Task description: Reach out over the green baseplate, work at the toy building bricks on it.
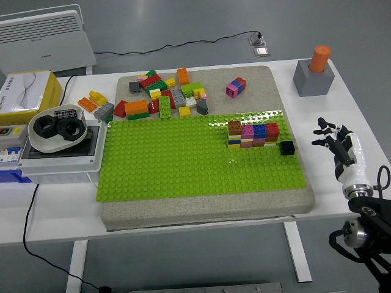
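We see a glossy plastic green baseplate (183, 159), its studs catching glare along the far edge, lying on a matt, rough-grained beige mat (208, 207) on the smooth white table (55, 213). The loose bricks (165, 94) at the mat's far edge and the small brick wall (253, 134) look like shiny plastic. Our right hand (337, 143) shows matt black fingers and a smooth white shell.

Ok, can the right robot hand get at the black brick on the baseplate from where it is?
Probably yes. The right robot hand hovers open over bare table just right of the mat, and nothing stands between it and the black brick, which sits apart from the brick wall on the green baseplate.
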{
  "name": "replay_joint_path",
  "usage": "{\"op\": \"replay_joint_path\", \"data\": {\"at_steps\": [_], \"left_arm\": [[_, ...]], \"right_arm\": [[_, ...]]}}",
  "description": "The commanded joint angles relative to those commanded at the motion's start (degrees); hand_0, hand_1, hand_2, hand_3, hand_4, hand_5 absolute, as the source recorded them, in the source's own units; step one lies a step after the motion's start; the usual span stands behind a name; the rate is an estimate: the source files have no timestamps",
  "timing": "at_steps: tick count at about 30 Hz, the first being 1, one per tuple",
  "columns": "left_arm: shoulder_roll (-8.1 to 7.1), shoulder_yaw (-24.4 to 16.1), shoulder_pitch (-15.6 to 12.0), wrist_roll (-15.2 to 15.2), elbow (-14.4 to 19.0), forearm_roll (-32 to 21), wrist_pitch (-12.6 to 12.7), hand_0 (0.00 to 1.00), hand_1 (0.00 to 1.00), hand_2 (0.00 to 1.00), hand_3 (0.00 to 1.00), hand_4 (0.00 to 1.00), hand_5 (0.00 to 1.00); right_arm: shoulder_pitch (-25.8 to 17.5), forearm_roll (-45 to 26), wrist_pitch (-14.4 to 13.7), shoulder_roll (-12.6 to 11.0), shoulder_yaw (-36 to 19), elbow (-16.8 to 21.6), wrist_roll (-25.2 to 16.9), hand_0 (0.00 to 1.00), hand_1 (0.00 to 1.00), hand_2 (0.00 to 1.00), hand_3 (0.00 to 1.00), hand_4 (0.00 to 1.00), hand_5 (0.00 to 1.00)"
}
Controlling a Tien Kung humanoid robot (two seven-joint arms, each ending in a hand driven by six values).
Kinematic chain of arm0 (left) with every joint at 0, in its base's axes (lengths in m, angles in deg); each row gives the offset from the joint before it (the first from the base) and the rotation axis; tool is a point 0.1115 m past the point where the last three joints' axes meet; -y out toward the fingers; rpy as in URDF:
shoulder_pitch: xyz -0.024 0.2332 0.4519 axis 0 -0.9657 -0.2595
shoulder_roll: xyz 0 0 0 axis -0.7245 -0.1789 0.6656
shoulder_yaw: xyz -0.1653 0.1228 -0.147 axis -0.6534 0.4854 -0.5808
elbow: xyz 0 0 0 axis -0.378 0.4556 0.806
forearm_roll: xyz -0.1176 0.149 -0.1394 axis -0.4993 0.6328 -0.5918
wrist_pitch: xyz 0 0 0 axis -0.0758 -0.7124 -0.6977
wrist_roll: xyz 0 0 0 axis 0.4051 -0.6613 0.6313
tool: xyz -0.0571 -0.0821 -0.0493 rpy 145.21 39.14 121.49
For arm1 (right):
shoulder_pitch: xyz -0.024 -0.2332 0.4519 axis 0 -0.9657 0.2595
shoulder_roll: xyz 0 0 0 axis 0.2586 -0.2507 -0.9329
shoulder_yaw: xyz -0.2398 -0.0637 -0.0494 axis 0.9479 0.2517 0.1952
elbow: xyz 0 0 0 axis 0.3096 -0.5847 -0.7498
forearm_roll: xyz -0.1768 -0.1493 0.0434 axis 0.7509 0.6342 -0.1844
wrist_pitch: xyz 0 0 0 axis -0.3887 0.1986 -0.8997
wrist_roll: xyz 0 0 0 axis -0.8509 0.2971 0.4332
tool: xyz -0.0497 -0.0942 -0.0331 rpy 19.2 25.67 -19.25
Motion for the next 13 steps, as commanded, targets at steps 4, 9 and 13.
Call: {"op": "replay_joint_path", "data": {"at_steps": [4,9,13], "left_arm": [[-0.16,0.6,0.1,0.2,0.0,-0.4,-0.2,0.690,0.382,0.435,0.471,0.037,0.002],[-0.44,0.8,0.2,0.6,0.0,-1.3,0.1,0.689,0.381,0.430,0.469,0.041,0.002],[-0.55,0.9,0.2,0.9,0.0,-1.7,0.5,0.689,0.381,0.430,0.469,0.041,0.002]], "right_arm": [[0.2,0.2,0.0,0.2,-1.0,0.2,0.0,0.480,0.368,0.491,0.456,0.922,0.663],[0.2,0.4,0.0,0.4,-0.9,0.1,0.2,0.481,0.368,0.496,0.454,0.920,0.637],[0.3,1.2,0.0,0.5,-0.9,0.5,0.4,0.481,0.368,0.496,0.454,0.920,0.637]]}}
